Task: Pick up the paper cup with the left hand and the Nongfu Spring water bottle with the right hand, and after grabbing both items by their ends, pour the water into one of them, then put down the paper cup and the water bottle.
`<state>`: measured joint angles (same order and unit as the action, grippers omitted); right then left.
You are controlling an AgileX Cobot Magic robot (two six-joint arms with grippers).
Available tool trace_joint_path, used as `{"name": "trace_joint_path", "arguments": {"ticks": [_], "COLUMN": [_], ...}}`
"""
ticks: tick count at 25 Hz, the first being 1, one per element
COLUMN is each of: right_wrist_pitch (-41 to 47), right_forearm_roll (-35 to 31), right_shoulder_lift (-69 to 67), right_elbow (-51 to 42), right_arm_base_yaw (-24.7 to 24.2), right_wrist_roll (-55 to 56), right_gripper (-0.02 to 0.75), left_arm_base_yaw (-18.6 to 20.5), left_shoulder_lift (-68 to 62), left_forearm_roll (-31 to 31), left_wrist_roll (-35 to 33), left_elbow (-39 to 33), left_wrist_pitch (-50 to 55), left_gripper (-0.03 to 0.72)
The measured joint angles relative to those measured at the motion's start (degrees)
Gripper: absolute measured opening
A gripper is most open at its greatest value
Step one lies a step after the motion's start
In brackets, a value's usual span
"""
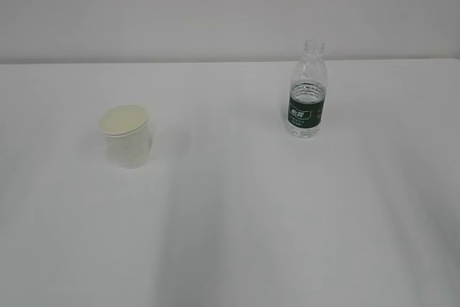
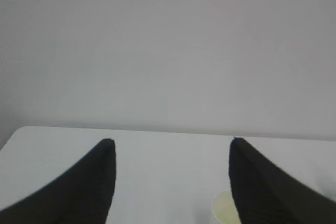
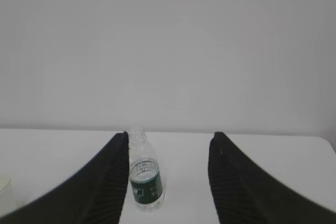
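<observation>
White paper cup (image 1: 126, 136) and bottle (image 1: 307, 91) stand apart, seemingly untouched; both jaws gape empty.

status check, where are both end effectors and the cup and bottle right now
Left end effector open, empty, short of the paper cup. Right end effector open, empty, bottle ahead. Both upright on the table, apart. Nothing in the way.

No text can be read with certainty. The Nongfu Spring water bottle (image 1: 307, 91) carries a dark green label band (image 1: 307, 111) with small white marks, too small and blurred to make out as characters. In the right wrist view the same label (image 3: 146, 188) shows only faint pale marks.
</observation>
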<state>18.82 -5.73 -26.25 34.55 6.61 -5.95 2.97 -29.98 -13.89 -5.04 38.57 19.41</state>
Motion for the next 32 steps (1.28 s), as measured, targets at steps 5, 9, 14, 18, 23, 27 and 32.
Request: {"name": "trace_joint_path", "arguments": {"ticks": [5, 9, 14, 18, 23, 27, 32], "right_wrist_pitch": [-5.41, -11.41, -18.39, -20.03, -21.14, -24.56, -31.39], "right_forearm_roll": [-0.12, -0.22, -0.22, -0.22, 0.00, 0.00, 0.34], "right_shoulder_lift": [-4.45, -8.19, -11.90, -13.24, -14.28, -16.07, -20.78], "right_elbow": [0.00, -3.48, -8.09, -8.98, -10.17, -12.22, -14.05], "right_arm_base_yaw": [0.00, 0.00, 0.00, 0.00, 0.67, 5.60, 10.39], "right_wrist_roll": [-0.20, -0.20, -0.20, -0.24, -0.24, -0.24, 0.03], "right_gripper": [0.373, 0.373, 0.372, 0.372, 0.372, 0.372, 0.372], "left_arm_base_yaw": [0.00, 0.00, 0.00, -2.02, -8.54, -14.50, -19.52], "left_shoulder_lift": [-2.50, -3.01, -3.01, -3.24, -7.12, -13.60, -23.00], "left_forearm_roll": [-4.28, -5.97, -2.65, 2.34, 4.15, 3.46, 0.69], "left_wrist_roll": [0.00, 0.12, 0.12, 0.12, 0.12, 0.12, 0.12], "left_elbow": [-5.78, -12.43, -16.55, -17.33, -17.33, -17.33, -17.33], "left_wrist_pitch": [-9.78, -17.06, -18.96, -19.10, -19.95, -26.20, -34.49], "left_gripper": [0.480, 0.476, 0.474, 0.474, 0.473, 0.465, 0.461]}}
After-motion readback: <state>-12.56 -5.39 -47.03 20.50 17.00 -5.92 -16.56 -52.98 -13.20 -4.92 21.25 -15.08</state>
